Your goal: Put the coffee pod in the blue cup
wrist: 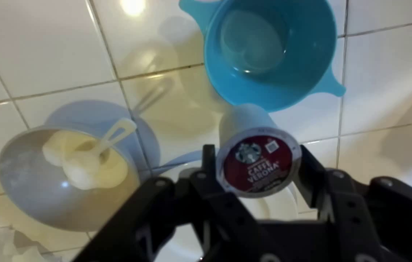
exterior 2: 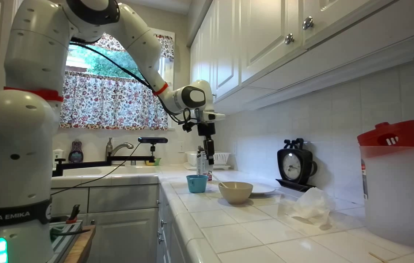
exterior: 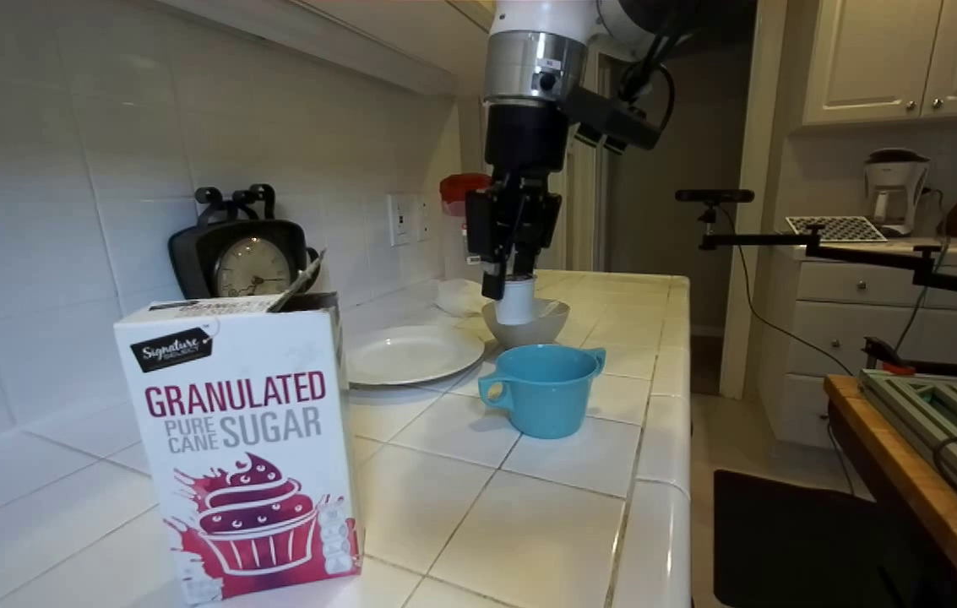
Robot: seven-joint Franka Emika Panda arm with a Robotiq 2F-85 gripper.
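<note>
The coffee pod [exterior: 517, 306] is white, its top dark red with pale lettering. The blue cup [exterior: 547, 397] is light turquoise — inside and out — and the gripper [wrist: 256, 156] black. The bowl [exterior 2: 236, 194] is beige, the plate [exterior: 410, 356] and spoon [wrist: 101, 146] white. The sugar box [exterior: 233, 435] is white, printed in magenta, black and grey. The curtain [exterior 2: 115, 104] shows a red and blue floral pattern on white; the counter [exterior: 533, 519] is white, gridded by darker grout.

Counter [exterior: 546, 532]: glossy white square tiles, rounded edge.
Blue cup [exterior: 550, 397]: upright, near that edge.
Pale bowl [exterior 2: 236, 194]: upright, near the cup.
White plate [exterior: 410, 355]: flat, nearer the wall [exterior: 39, 253].
Sugar box [exterior: 241, 439]: upright, opened at the top.
Black dial unit [exterior 2: 292, 166]: beside the wall.
Crumpled wrapping [exterior 2: 312, 204]: whitish, near the bowl.
Frosted container [exterior 2: 400, 197]: tall, red-lidded.
Dish rack [exterior 2: 223, 158]: white.
</note>
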